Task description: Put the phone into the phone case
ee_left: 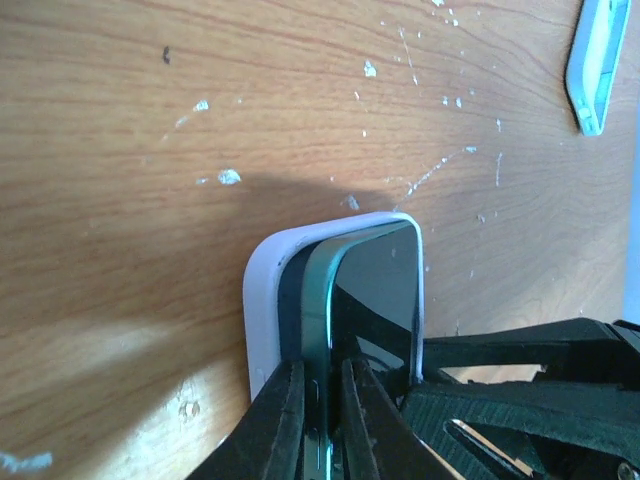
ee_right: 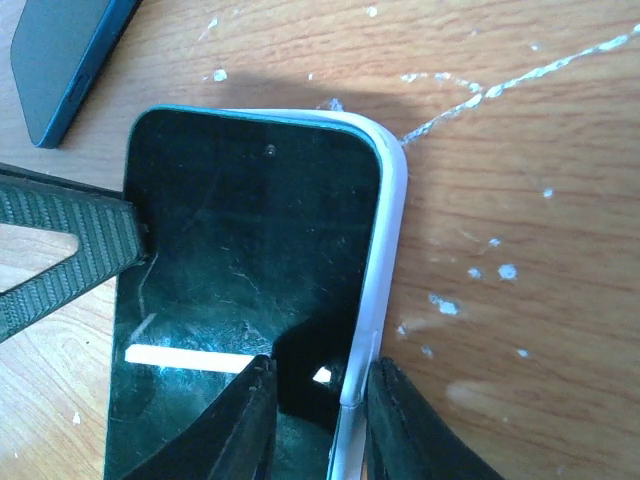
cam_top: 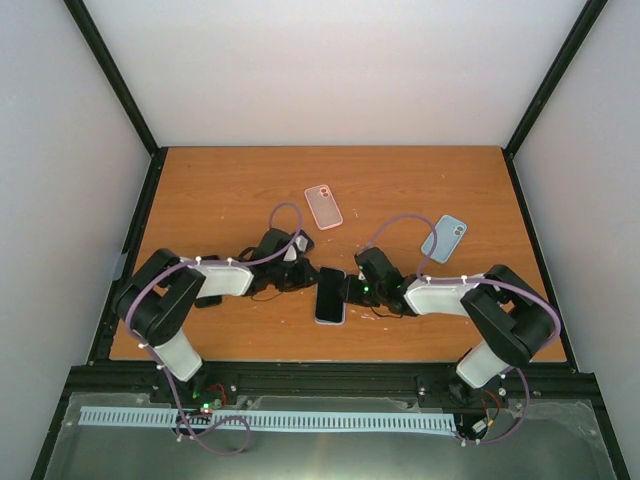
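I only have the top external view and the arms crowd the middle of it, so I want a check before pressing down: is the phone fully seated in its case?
Observer: No. In the left wrist view the phone has its teal edge sitting above the case wall on one long side, a dark gap between them.
Operator: What is at that edge?
Observer: The left pincer: its fingers are pinched on the raised teal edge.
Operator: And the other arm?
Observer: In its wrist view the right pincer straddles the opposite white case wall, one finger over the screen, one outside; whether it squeezes, I cannot tell.
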Controlling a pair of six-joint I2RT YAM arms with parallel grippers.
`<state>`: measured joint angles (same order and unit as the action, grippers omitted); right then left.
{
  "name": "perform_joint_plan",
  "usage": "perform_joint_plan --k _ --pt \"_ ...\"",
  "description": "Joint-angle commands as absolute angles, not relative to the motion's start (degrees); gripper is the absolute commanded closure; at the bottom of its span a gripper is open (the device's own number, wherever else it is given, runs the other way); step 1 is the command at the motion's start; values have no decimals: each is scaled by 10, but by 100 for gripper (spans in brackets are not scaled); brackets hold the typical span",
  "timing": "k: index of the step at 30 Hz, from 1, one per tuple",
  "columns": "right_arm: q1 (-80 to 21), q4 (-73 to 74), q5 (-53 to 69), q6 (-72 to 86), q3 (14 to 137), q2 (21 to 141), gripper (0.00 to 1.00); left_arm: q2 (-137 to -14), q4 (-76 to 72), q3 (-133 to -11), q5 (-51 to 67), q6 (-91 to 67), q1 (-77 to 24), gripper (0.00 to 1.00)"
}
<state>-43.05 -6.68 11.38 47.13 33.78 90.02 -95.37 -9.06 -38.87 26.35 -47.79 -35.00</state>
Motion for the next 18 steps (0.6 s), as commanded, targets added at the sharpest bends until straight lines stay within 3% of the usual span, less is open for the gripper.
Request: perform_joint_plan --k 1,6,14,18 --pt "-431 -91 127 461 328 907 76 -985 -87 -431 257 -479 -393 92" --pt "-431 -74 111 463 324 892 76 -993 -53 -442 243 -494 -403 88" --pt "-431 -32 86 485 306 848 75 -930 -9 -400 215 -504 -403 70" --pt "-431 -46 99 500 287 840 72 -910 -25 -379 229 -510 -403 66"
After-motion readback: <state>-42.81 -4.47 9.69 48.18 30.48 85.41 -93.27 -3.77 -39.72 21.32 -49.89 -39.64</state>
